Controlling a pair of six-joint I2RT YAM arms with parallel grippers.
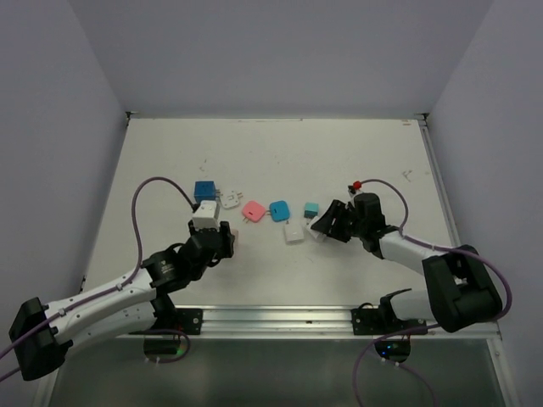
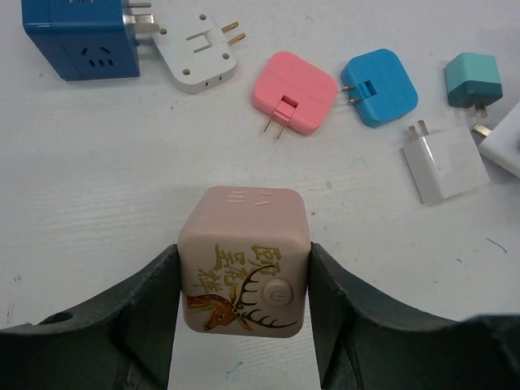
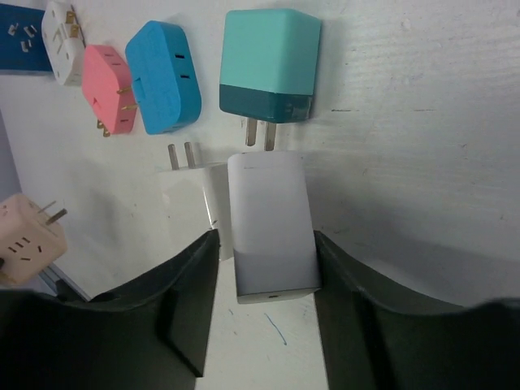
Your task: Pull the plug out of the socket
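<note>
1. The table (image 1: 280, 153) carries a row of small adapters between the two arms.
2. The left claw (image 2: 244, 262) is clamped on a pale pink cube socket (image 2: 244, 244) with a deer print, its fingers pressed against two opposite faces.
3. The right claw (image 3: 264, 244) is opening around a white charger plug (image 3: 268, 219).
4. The socket and the plug lie well apart, each in its own claw.
5. A teal charger (image 3: 268, 65) points its prongs at the plug's far end.

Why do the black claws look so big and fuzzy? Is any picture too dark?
Left wrist: fingers hug the lens, so big and soft; pink cube sharp. Right wrist: same, white charger sharp. Top external: even light, faint shadows, nothing too dark.
</note>
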